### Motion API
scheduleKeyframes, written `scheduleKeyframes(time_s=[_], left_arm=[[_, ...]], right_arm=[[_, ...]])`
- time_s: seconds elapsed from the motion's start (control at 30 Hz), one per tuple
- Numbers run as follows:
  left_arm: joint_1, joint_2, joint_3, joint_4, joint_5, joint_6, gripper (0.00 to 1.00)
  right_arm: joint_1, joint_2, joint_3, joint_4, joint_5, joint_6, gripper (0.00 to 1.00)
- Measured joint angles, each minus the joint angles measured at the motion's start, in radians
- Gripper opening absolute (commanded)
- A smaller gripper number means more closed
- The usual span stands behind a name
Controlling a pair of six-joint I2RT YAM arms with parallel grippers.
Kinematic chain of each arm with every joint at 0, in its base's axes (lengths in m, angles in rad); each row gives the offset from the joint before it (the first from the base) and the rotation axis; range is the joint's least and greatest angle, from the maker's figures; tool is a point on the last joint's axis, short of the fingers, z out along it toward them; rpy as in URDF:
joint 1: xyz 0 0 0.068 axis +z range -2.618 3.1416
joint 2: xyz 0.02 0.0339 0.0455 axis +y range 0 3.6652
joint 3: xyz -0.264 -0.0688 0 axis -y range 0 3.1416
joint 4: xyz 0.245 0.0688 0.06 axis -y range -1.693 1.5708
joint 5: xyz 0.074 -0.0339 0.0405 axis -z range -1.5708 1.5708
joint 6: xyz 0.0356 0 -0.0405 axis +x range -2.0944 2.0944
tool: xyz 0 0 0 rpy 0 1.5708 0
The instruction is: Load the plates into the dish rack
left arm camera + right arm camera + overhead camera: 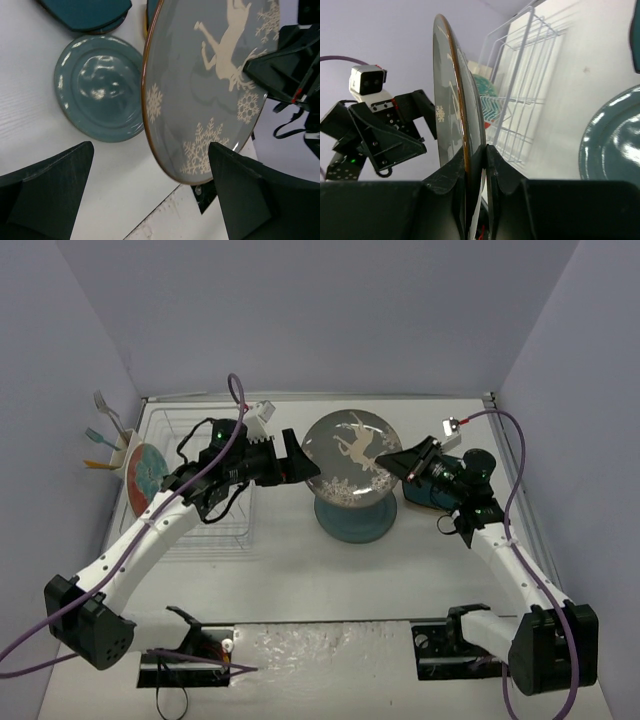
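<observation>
While my right gripper (388, 465) clamps one edge of the reindeer plate (345, 450) and holds it nearly flat in the air just right of the dish rack (195, 490), the overhead view shows my left gripper (300, 465) on the rack side of that plate. Its jaws are spread wide and empty, apparently lined up to take the opposite rim. One red flowered plate (145, 478) stands at the rack's left end beside the cutlery cup (118, 448). A blue-grey plate (355, 518) lies flat on the table (300, 580) right of the rack, directly under the held one. From the left wrist, the two open fingers (45, 195) frame the reindeer plate's lower rim; whether either touches it I cannot tell. The plate faces this camera, which I read as a presentation for a handover, since the rack sits on the left arm's side. Beyond the blue-grey plate, farther from the rack, lie dark teal plates (85, 12). From the right wrist, the pads (506, 172) are closed tight on the thin rim, with the plate seen edge-on between them and the rack's white wires beyond it. It must still be turned upright for the slots, I judge. The pinch is narrow, so a slip looks possible if the second grip lands off the rim.
</observation>
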Motion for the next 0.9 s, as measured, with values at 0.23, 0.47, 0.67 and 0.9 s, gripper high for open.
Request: scheduleKeyframes(time_s=[0.23,0.47,0.67,0.9], left_arm=[[-0.005,0.018,0.012,0.118,0.018,-0.068,0.94],[-0.005,0.053,0.012,0.226,0.084,-0.144,0.80],[-0.005,0.065,0.012,0.277,0.124,-0.183,0.65],[-0.005,0.065,0.012,0.299,0.154,-0.207,0.22]], right_arm=[[0.000,0.057,0.002,0.167,-0.073,0.101,0.00],[0.000,0.097,0.002,0.295,-0.126,0.169,0.00],[0.000,0.106,0.002,0.346,-0.152,0.184,0.00],[0.000,0.108,0.002,0.356,-0.166,0.181,0.00]])
